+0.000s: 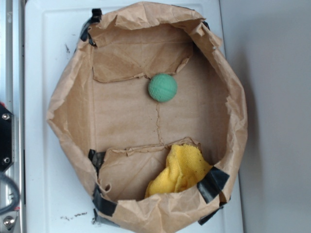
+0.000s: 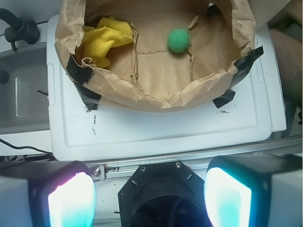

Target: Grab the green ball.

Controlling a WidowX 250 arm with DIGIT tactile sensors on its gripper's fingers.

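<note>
White tray (image 2: pixel 156 132) holds the paper bag (image 2: pixel 156 94); gripper (image 2: pixel 149 198) fingers are apart, so reach far in, straight over the green ball (image 2: pixel 178 40)

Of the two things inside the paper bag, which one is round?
The green ball, lying alone on the bag's floor. The yellow cloth is crumpled against the wall of the paper bag.

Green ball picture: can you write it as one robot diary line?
gripper: open, empty, outside bag | small mint-green dimpled ball: on brown paper bag floor, untouched | yellow cloth: bag corner, apart
</note>
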